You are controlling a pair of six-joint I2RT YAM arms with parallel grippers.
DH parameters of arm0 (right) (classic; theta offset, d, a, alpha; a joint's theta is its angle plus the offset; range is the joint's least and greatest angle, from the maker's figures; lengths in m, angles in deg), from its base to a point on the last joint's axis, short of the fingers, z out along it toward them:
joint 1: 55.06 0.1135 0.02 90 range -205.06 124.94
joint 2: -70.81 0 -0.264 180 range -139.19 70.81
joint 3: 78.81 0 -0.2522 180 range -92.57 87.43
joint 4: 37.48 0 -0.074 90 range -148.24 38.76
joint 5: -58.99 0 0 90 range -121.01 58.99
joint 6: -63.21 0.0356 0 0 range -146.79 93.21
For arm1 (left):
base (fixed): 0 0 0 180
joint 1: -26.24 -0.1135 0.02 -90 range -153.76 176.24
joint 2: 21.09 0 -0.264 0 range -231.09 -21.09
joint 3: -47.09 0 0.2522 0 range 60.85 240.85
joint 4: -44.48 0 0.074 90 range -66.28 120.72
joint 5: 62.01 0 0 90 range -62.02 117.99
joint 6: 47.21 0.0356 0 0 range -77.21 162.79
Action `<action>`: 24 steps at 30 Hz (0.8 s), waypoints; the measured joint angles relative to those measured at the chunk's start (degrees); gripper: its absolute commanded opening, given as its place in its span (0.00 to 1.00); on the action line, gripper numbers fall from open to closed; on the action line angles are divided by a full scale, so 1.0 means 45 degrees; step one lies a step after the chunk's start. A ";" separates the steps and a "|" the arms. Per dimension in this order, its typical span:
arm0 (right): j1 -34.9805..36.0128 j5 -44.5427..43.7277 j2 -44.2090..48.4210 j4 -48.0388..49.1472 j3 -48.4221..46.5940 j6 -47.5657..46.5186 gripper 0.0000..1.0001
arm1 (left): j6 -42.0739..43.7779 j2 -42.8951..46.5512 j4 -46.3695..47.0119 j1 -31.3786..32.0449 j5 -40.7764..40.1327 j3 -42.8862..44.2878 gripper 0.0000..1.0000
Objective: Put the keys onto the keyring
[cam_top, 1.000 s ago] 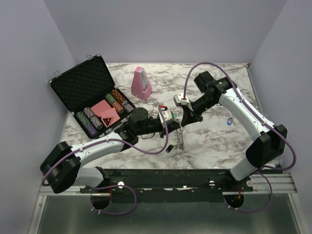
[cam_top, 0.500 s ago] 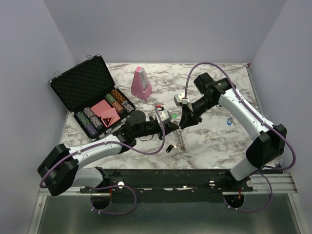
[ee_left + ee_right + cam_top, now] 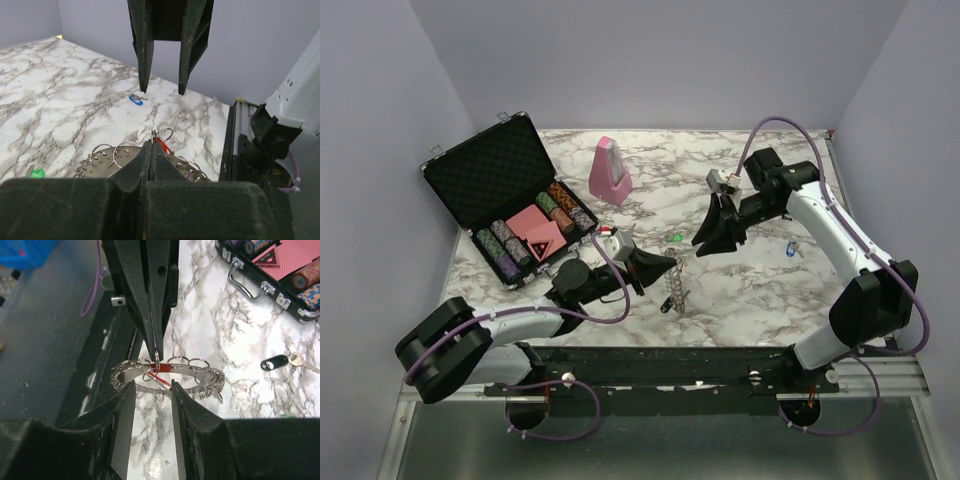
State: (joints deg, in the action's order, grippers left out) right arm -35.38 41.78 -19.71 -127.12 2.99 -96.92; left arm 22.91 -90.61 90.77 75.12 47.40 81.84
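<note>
1. Left tool [image 3: 672, 264] is clamped tight on a small loop of the keyring [image 3: 676, 287], which hangs on edge from its tips, in front of the pink metronome [image 3: 610, 172].
2. My right tool [image 3: 712, 243] stands with jaws well apart, gripping nothing, right of the metronome.
3. Bench [image 3: 760, 290] is white marble with grey veins; plain lilac walls close three sides.
4. I count four keys: one red key [image 3: 162, 369] on the keyring, one black key [image 3: 665, 305] also in front of the metronome, one blue key [image 3: 789, 249] well right of it, one green key.
5. One open chip case [image 3: 490, 175] left of the metronome.
</note>
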 measured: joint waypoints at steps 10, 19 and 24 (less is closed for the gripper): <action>-0.0481 0.1564 0.1705 0.6159 0.3759 0.6479 0.37 | -0.1321 -0.1171 0.2463 0.0000 -0.0665 -0.0194 0.00; -0.0481 0.1326 0.2118 0.7689 0.3876 0.7601 0.46 | -0.1472 -0.0413 0.1875 0.0044 -0.1967 -0.0194 0.00; -0.0457 0.0971 0.2127 0.8179 0.3876 0.7893 0.47 | -0.1826 0.0102 0.0962 0.0112 -0.2739 -0.0136 0.00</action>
State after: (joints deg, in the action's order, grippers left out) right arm -37.43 46.15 -10.14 -90.31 20.43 -61.40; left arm 14.69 -90.15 95.10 75.62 35.08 81.23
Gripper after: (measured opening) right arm 0.458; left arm 0.007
